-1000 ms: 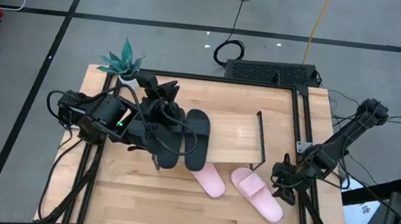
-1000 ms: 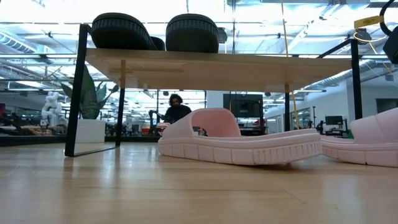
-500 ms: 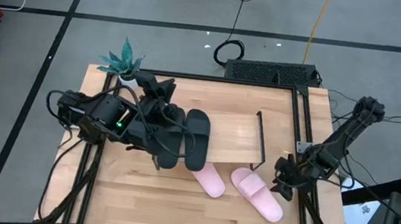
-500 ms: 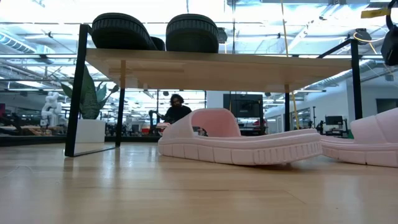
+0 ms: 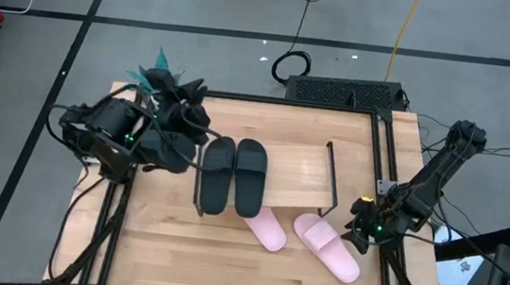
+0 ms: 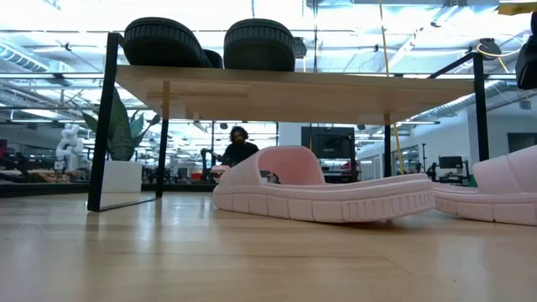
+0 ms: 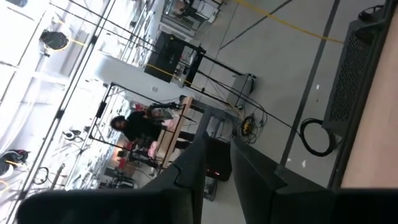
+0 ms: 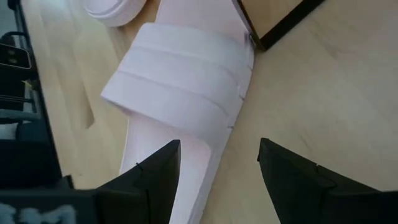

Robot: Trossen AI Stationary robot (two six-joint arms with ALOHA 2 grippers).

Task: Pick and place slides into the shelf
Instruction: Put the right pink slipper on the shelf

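Observation:
Two black slides (image 5: pixel 216 175) (image 5: pixel 250 174) lie side by side, soles down, on the left part of the shelf (image 5: pixel 299 171); in the low view they sit on its board (image 6: pixel 164 42) (image 6: pixel 258 44). Two pink slides (image 5: pixel 267 227) (image 5: pixel 327 246) rest on the table in front of the shelf, also seen in the low view (image 6: pixel 323 189) (image 6: pixel 495 195). My left gripper (image 5: pixel 188 99) is open at the table's far left corner, tipped up toward the room (image 7: pixel 219 155). My right gripper (image 5: pixel 357 227) is open beside the right pink slide, its fingers above the table by that slide's long edge without touching.
A potted plant (image 5: pixel 157 77) stands at the far left corner, partly behind my left arm. The shelf's right half is bare board with a black frame post (image 5: pixel 329 174). A person (image 6: pixel 238 144) sits far off in the room. Bare tabletop (image 5: pixel 177 248) lies along the near edge.
My left gripper has drawn away from the left black slide on the shelf, moving toward the table's far left corner and tipping up. Both black slides stay where they were on the shelf. The pink slides have not moved.

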